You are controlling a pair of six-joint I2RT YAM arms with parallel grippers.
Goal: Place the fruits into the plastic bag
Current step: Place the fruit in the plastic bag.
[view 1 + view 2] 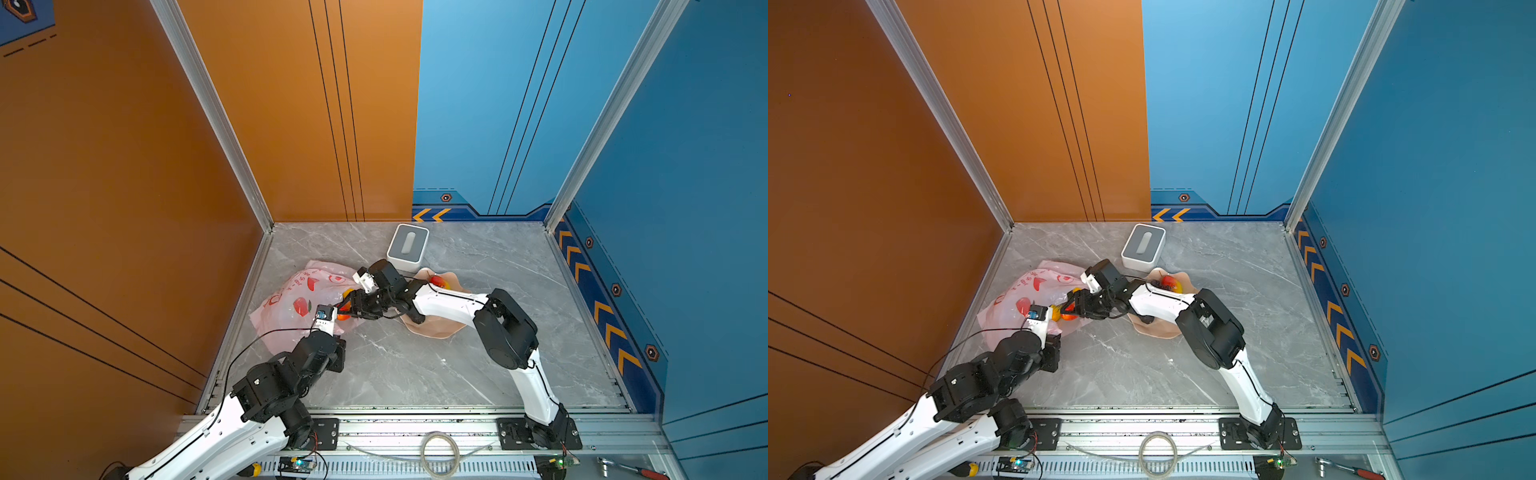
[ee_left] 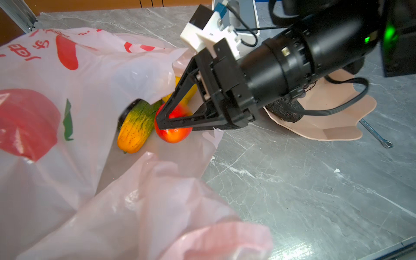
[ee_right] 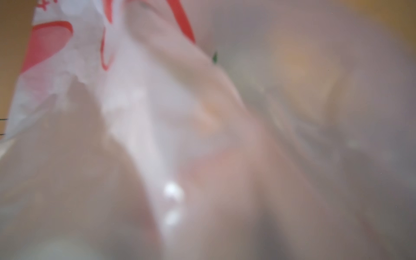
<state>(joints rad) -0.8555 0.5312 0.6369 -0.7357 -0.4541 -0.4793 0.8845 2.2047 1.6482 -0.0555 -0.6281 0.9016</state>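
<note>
Left gripper, hidden lower centre, pinches plastic bag [image 2: 157, 202] fold. Right gripper [image 2: 158, 123] mid-frame over red-orange mango [image 2: 173, 136] in bag mouth; clamped or spread, cannot tell.

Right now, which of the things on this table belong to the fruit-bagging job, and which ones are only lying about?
Belong to the job: plastic bag; red-orange fruit, yellow-green fruit and yellow fruit at its mouth; dark avocado and red-yellow fruit on the peach plate.
Only lying about: white-and-grey box; small spanner.
</note>
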